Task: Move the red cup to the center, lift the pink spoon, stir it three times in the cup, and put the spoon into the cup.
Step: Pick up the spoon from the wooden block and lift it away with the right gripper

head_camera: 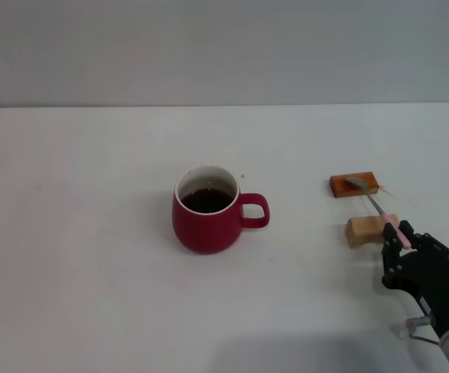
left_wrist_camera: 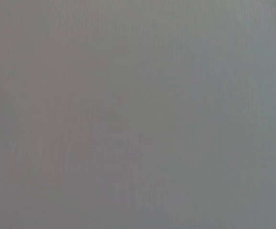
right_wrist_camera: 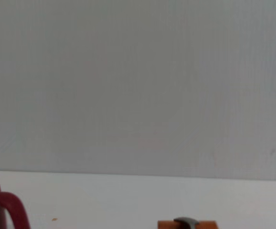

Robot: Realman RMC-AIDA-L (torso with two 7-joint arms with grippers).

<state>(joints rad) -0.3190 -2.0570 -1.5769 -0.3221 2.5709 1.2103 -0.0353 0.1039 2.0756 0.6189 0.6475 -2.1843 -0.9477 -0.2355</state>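
The red cup (head_camera: 207,210) stands near the middle of the white table (head_camera: 77,256), a rounded, glossy ceramic mug with a belly wider at the base, a white inside and a loop handle pointing right. A dark liquid fills its lower part. In the right wrist view only its handle and part of its body show.

Well to the right of it lie two small wooden blocks. The farther one is an orange-brown flat block (head_camera: 354,184), rectangular with a smooth top; the nearer one is a tan block (head_camera: 370,230), paler with rounded corners. The pink spoon (head_camera: 377,207) bridges them: its silver metal bowl rests on the orange-brown block (right_wrist_camera: 187,224) and its slim neck runs down over the tan block to the pale pink handle.

The right gripper (head_camera: 402,242), black and jointed, sits at the near right of the table, its fingers clenched around the end of the spoon's pink handle, just beside the tan block.

The left gripper is out of sight; its wrist view shows only a plain grey surface.
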